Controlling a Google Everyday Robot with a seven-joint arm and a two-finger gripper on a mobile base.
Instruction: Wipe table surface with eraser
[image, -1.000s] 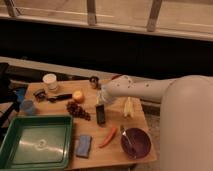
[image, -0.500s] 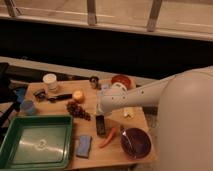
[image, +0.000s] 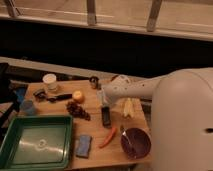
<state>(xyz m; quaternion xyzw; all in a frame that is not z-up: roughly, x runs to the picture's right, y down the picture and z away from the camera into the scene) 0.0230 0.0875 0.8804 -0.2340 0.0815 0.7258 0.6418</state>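
Observation:
The eraser (image: 106, 117) is a small dark block standing lengthwise on the light wooden table surface (image: 95, 127), near its middle. My white arm reaches in from the right. My gripper (image: 105, 106) hangs straight down at the eraser's far end and is shut on it, holding it. The wrist hides the fingers.
A green tray (image: 11, 145) fills the front left, with a blue-grey sponge (image: 83, 146) and a red pepper (image: 107, 137) beside it. A dark bowl (image: 142, 148) is front right and a banana (image: 128, 106) is right of the eraser. Grapes (image: 77, 109), an orange (image: 78, 95), cups and utensils lie to the left.
The eraser slid toward the table's front with the gripper, then back and slightly right. The arm's wrist stayed at the same height. Other items stayed put.

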